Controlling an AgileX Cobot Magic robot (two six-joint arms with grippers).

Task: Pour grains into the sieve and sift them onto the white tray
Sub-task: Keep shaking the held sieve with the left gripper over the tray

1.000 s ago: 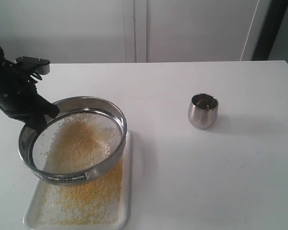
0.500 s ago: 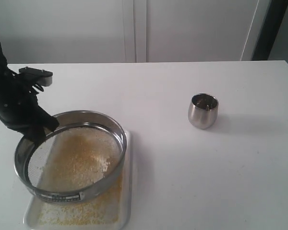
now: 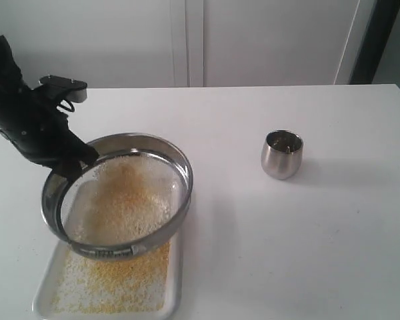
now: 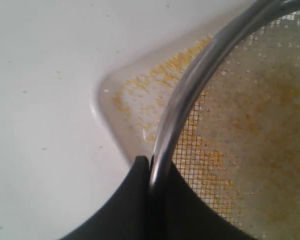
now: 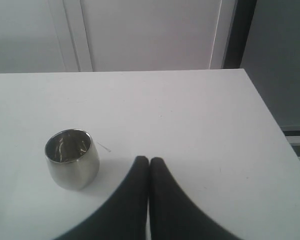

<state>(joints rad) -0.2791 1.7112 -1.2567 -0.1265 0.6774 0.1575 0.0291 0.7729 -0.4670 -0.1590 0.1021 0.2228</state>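
1. Sieve, wide round shallow metal ring with fine wire-mesh bottom (image 3: pixel 187 179), pinched at rim by left gripper (image 3: pixel 70 165), jaws almost closed on the thin wall; held tilted above white rectangular tray (image 3: pixel 179 280).
2. Probably stiff, light, slippery steel; better gripped deep over the rim.
3. Golden-yellow and whitish grains (image 3: pixel 127 200) loose inside, easily spilled; fine ones lying on tray.
4. Right gripper (image 5: pixel 149 162) closed, empty, near small steel cup (image 3: pixel 282 155), well apart from sieve; nothing blocking.

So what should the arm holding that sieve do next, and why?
Probably a short shake toward the middle of the white tray. The left gripper clamps the sieve by its rim, tilted above the tray. Yellow and whitish grains cover the mesh, and the sieve's right edge seems to overhang the tray's rim, risking spills.
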